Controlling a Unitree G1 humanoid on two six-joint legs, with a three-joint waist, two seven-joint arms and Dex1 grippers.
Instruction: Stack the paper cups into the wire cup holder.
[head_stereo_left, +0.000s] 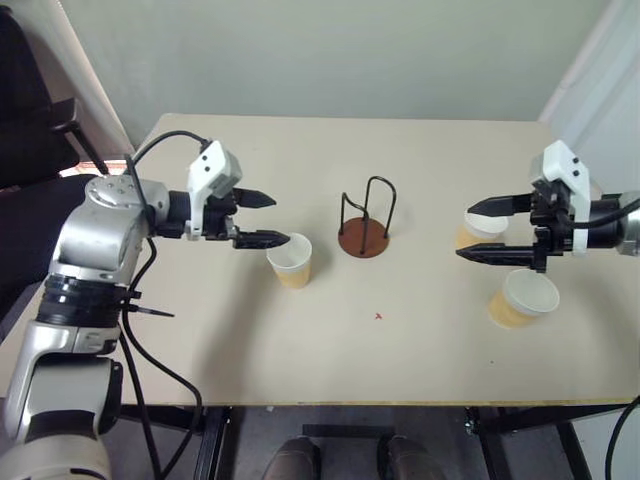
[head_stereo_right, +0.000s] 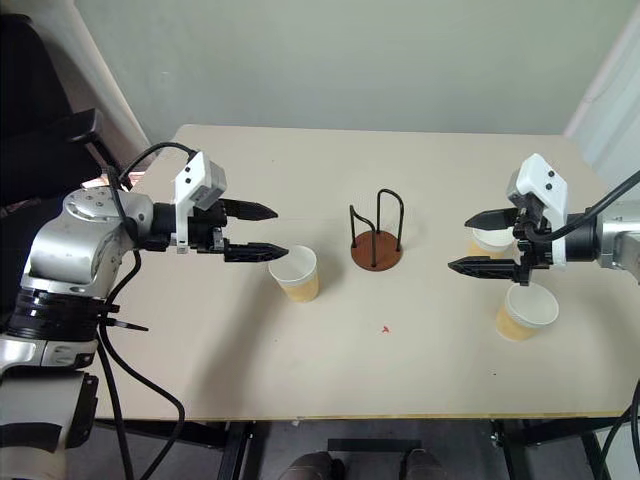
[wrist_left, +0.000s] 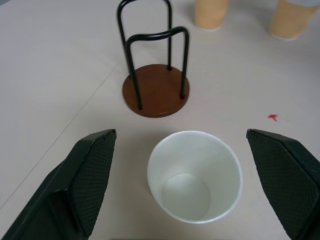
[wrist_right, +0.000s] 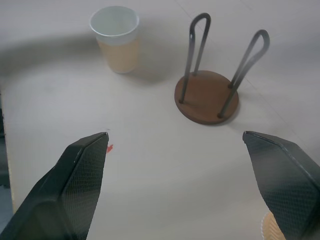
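Three tan paper cups stand upright on the table. One cup (head_stereo_left: 290, 260) is left of centre, and my left gripper (head_stereo_left: 278, 220) hovers open just above its rim; in the left wrist view this cup (wrist_left: 195, 175) lies between the two black fingers (wrist_left: 90, 175). The wire cup holder (head_stereo_left: 365, 225) stands empty at the table's middle. My right gripper (head_stereo_left: 465, 232) is open at the right, with nothing between its fingers. A second cup (head_stereo_left: 482, 228) sits partly behind it and a third cup (head_stereo_left: 522, 298) stands just in front of it.
The beige table (head_stereo_left: 330, 360) carries a small red mark (head_stereo_left: 378, 316) in front of the holder. A dark chair (head_stereo_left: 25, 120) stands off the table's left side. Black cables (head_stereo_left: 150, 330) hang along my left arm.
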